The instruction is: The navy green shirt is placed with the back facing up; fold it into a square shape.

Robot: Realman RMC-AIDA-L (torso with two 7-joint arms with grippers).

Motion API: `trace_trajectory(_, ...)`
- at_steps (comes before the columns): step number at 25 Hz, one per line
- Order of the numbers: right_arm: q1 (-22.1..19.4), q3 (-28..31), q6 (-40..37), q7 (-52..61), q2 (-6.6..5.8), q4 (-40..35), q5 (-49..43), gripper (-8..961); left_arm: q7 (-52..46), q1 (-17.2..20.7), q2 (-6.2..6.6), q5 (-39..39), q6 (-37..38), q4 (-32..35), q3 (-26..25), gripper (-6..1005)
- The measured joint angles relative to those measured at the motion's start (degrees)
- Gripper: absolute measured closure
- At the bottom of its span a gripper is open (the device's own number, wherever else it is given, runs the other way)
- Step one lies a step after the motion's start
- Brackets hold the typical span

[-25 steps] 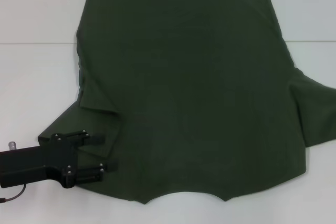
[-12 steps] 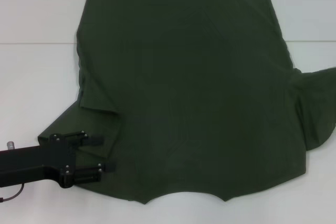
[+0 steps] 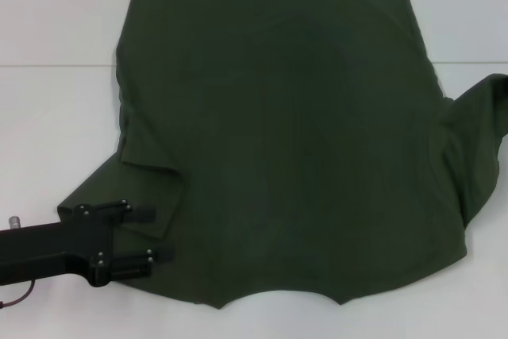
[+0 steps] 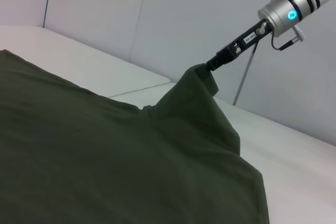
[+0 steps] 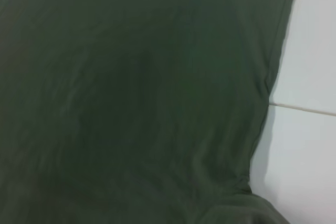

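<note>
The navy green shirt [image 3: 286, 132] lies spread back-up across the white bench [image 3: 55, 109], collar edge nearest the robot and hem at the far side, so the plain back gives a flat field for folding inward. The left gripper [image 3: 147, 236] rests low over the left sleeve [image 3: 119, 196], its jaws apart with the sleeve cloth below them — placed, it seems, to close on that sleeve and carry it in. On the other side the right sleeve [image 3: 480, 144] is pulled up off the bench into a peak; the left wrist view shows the right gripper [image 4: 212, 65] clamped on its tip, holding it high so it can swing over the body — likely the first fold toward a square.
</note>
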Motion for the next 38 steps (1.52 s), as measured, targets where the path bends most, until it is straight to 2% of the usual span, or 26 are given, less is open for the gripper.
trace_trajectory(13,0.6,0.9,0.4,0.0,0.02,-0.6,0.1,916,0.0,0.0,0.00,0.0,0.0,0.1,-0.3,235)
trace_trajectory(20,3.9,-1.8,0.1,0.4,1.47,1.7,-0.2,915,0.0,-0.1,0.02,0.1,-0.1,0.1,-0.3,235)
trace_trajectory(28,7.3,-9.8,2.1,2.7,3.37,6.2,-0.3,914,0.0,-0.1,0.09,0.1,-0.1,0.2,0.0,235)
trace_trajectory(33,8.6,-11.0,2.1,3.0,4.62,6.6,0.1,913,0.0,0.1,0.15,0.1,-0.1,0.2,-0.2,235)
trace_trajectory(38,8.5,-11.0,2.3,2.7,4.80,6.8,2.5,831,0.0,0.1,0.17,0.1,0.0,0.2,-0.3,236)
